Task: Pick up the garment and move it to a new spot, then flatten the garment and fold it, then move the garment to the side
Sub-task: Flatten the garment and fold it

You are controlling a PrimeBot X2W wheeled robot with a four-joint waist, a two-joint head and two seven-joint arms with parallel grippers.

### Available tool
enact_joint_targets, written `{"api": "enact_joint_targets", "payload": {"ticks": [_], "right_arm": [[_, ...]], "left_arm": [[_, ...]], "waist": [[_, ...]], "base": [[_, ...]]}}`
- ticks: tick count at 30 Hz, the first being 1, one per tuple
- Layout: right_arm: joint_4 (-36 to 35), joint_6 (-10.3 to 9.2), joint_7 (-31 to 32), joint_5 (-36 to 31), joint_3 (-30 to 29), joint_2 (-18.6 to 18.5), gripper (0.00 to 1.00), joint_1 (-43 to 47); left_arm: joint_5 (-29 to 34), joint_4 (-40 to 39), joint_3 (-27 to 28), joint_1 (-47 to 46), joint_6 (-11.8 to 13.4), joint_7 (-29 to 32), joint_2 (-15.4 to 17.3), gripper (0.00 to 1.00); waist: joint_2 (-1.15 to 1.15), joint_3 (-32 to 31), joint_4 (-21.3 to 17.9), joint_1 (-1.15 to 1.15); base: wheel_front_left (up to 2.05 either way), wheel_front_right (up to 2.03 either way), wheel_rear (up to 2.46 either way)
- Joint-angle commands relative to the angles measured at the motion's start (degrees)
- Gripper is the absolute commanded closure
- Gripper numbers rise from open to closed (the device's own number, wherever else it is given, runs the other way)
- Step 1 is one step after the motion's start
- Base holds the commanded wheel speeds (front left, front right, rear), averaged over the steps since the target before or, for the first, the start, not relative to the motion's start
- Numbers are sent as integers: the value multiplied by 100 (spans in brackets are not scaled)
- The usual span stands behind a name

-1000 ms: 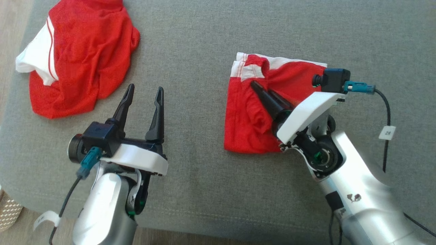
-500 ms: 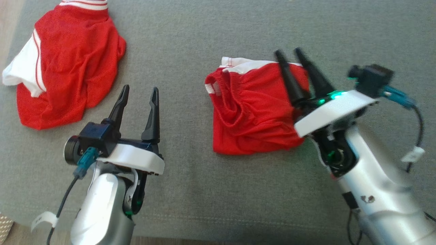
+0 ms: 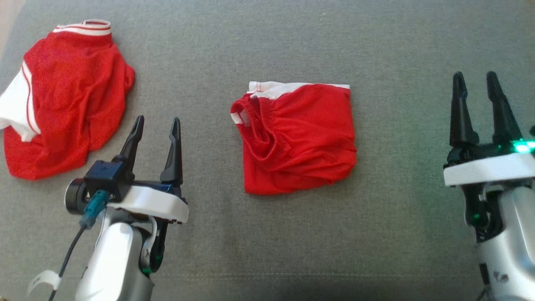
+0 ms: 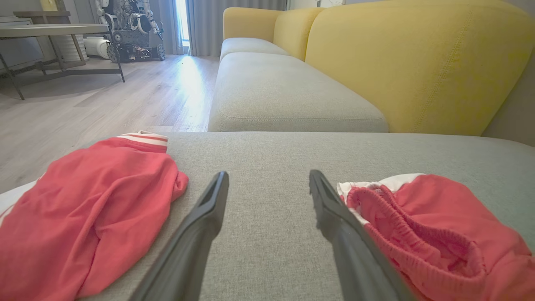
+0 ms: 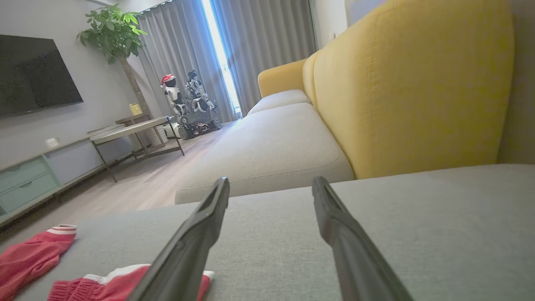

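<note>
- Red garment [image 3: 296, 138], where does it sit?
- Folded, lying on the grey sofa cushion [image 3: 292, 242], mid-frame in the head view, white waistband edge on the far side. It lies between the two arms, touching neither.
- Left fingers [image 3: 133, 140]?
- Spread wide, nothing in them, over bare cushion, between the garment and a second red garment [image 3: 62, 96] crumpled at the far left.
- Right fingers [image 3: 459, 108]?
- Also wide apart, empty, well to the right of the garment, pointing toward the yellow backrest [image 5: 409, 83].
- Wrist views agree?
- Yes, grey cushion shows through the gap of both pairs.
</note>
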Motion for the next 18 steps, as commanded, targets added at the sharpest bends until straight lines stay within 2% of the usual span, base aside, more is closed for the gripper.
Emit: {"api": "enact_joint_targets", "payload": {"ticks": [1,6,18], "right_arm": [[-297,20,-38,-232,12,75,0,80],[-544,20,78,-778,-125,261,0,409],[-814,20,322,-1343,-101,524,0,990]], "left_arm": [[38,-195,209,-78,25,-69,133,0],[30,-178,185,18,41,-69,156,0],[-34,-100,118,460,99,8,225,0]], "waist": [[0,-57,-66,0],[0,-182,-128,0],[0,-702,-202,0]], "base": [[0,0,0],[0,0,0],[0,0,0]]}}
